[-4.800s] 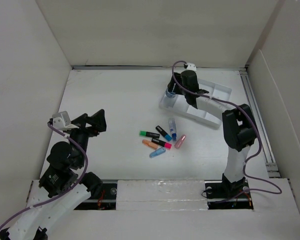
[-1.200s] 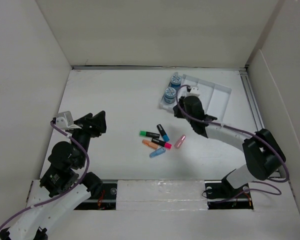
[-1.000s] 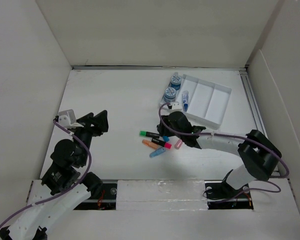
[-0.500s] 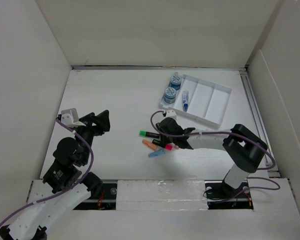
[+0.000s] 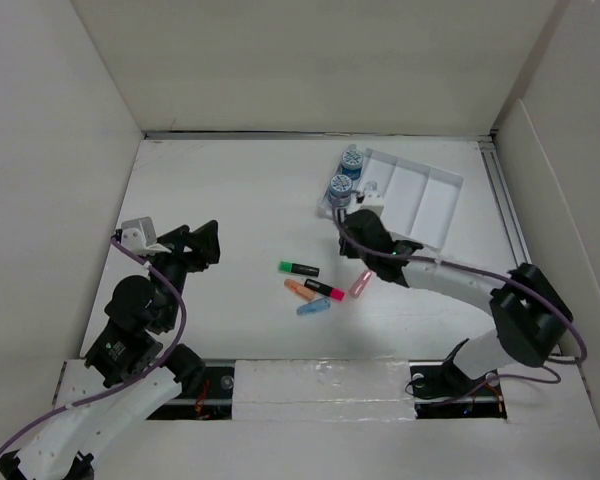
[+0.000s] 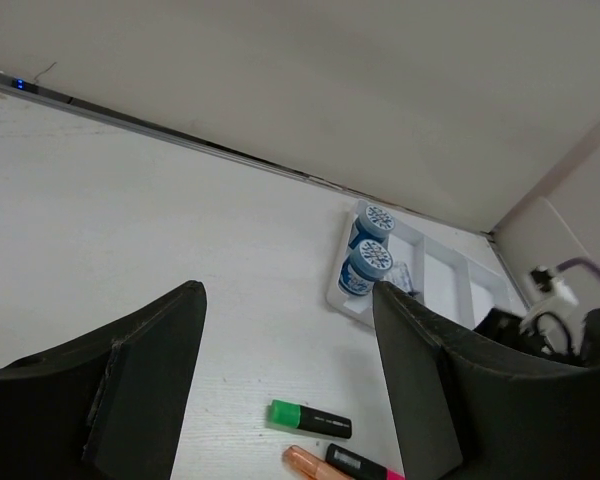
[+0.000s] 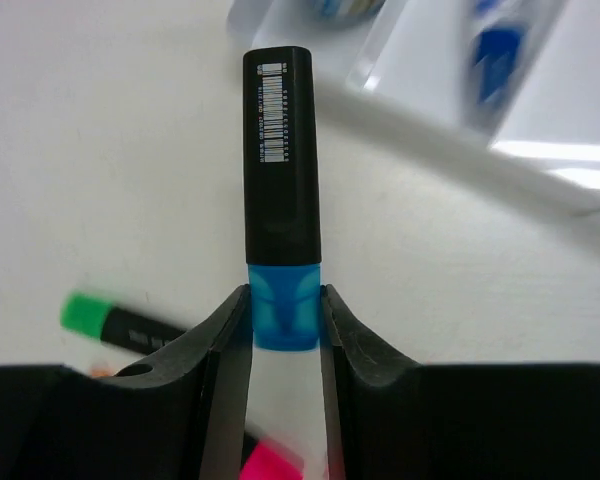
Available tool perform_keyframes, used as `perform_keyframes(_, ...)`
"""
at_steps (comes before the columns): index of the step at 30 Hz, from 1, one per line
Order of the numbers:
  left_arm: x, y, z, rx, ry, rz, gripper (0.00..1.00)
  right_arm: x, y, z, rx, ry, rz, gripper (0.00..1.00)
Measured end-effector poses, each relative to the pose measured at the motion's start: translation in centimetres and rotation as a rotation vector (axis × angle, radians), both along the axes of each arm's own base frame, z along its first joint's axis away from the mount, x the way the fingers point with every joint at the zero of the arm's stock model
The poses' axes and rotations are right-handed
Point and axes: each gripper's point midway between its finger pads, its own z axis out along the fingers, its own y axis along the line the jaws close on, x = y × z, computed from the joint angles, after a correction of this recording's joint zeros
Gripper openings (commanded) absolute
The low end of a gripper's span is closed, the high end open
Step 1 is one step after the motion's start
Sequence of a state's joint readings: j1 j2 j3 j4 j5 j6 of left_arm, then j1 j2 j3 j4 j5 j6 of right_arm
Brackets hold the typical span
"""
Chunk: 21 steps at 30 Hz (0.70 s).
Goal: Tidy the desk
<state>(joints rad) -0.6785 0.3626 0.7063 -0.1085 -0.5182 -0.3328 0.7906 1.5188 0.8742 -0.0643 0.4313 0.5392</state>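
The white desk (image 5: 230, 190) holds loose markers: a green-capped highlighter (image 5: 298, 268), an orange one (image 5: 297, 288), a pink-capped one (image 5: 324, 290), a light blue one (image 5: 314, 306) and a pink pen (image 5: 360, 283). My right gripper (image 5: 357, 226) is above the desk between these and the tray. In the right wrist view it (image 7: 283, 310) is shut on the blue cap of a black highlighter (image 7: 278, 160), lifted clear of the desk. My left gripper (image 5: 195, 245) is open and empty at the left, well away from the markers.
A white compartmented tray (image 5: 425, 200) stands at the back right with two blue-lidded jars (image 5: 344, 172) in its left end and a blue pen (image 7: 495, 45) in a compartment. White walls enclose the desk; a metal rail (image 5: 508, 220) runs along the right.
My right gripper left the tray, came down to the marker cluster, closed on the blue-capped highlighter and has lifted it back toward the tray. The left arm shifted slightly.
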Motion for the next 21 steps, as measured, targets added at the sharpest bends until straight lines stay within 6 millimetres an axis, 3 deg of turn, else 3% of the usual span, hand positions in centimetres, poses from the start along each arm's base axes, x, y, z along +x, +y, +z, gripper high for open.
perform_keyframes(4,0.0,-0.1,0.0,0.000,-0.001,-0.008,0.64,5.1,-6.2,5.9,0.134,-0.149,-0.201,0.16)
perform_keyframes(6,-0.1,-0.2,0.0,0.000,-0.001,-0.013,0.64,7.4,-9.9,6.8,0.163,-0.191,-0.309,0.16)
perform_keyframes(9,-0.1,-0.2,0.0,0.000,-0.002,-0.014,0.64,9.4,-13.9,4.9,0.161,-0.164,-0.415,0.20)
perform_keyframes(10,-0.1,-0.2,0.0,0.000,-0.002,-0.014,0.64,9.8,-14.7,3.9,0.153,-0.142,-0.436,0.24)
perform_keyframes(11,-0.1,-0.2,0.0,0.000,-0.002,-0.014,0.64,10.3,-15.6,2.5,0.140,-0.108,-0.459,0.36)
perform_keyframes(14,-0.1,-0.2,0.1,-0.002,-0.004,-0.014,0.64,11.3,-16.5,-0.5,0.115,-0.030,-0.481,0.60)
perform_keyframes(17,-0.2,-0.1,0.2,-0.004,-0.007,-0.014,0.64,11.5,-16.5,-0.9,0.118,-0.010,-0.475,0.72)
perform_keyframes(19,-0.2,-0.1,0.2,-0.005,-0.008,-0.014,0.64,11.5,-16.1,0.4,0.136,-0.037,-0.458,0.67)
perform_keyframes(20,-0.2,-0.1,0.2,-0.006,-0.009,-0.014,0.64,11.4,-15.6,1.4,0.145,-0.058,-0.439,0.46)
perform_keyframes(21,-0.3,-0.1,0.2,-0.006,-0.010,-0.014,0.64,11.2,-14.8,2.5,0.153,-0.085,-0.406,0.30)
